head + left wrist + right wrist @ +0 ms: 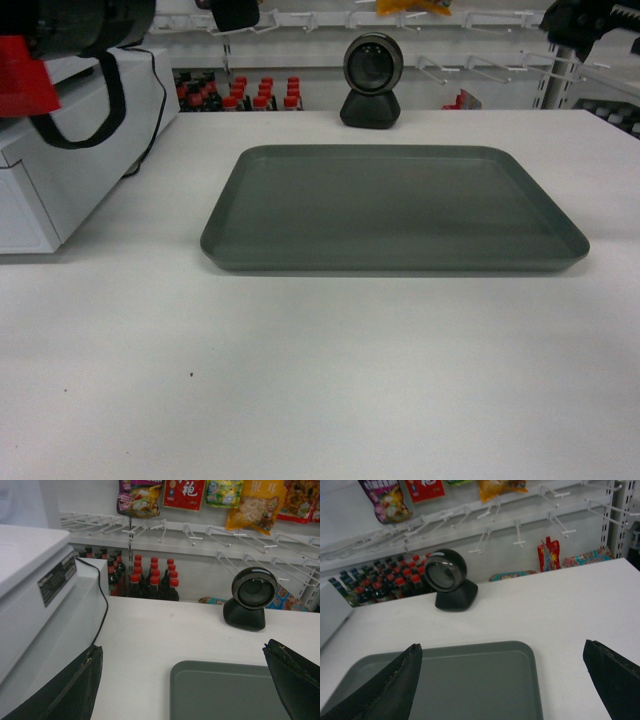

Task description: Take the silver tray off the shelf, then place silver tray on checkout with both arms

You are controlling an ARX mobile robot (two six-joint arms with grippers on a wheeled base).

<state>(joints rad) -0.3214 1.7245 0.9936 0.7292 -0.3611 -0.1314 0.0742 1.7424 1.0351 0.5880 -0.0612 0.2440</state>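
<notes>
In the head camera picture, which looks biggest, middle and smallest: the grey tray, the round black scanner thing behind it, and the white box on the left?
1. Dark grey-green tray, by far the largest.
2. White box, though partly cut off by the frame and sitting nearer the camera, so its true size is unsure.
3. Black scanner, smallest, and farthest away.

Dark grey-green tray lies flat mid-surface. Scanner stands behind it at far edge; machine w/ cable sits left. Bottles & peg hooks beyond the surface.
</notes>
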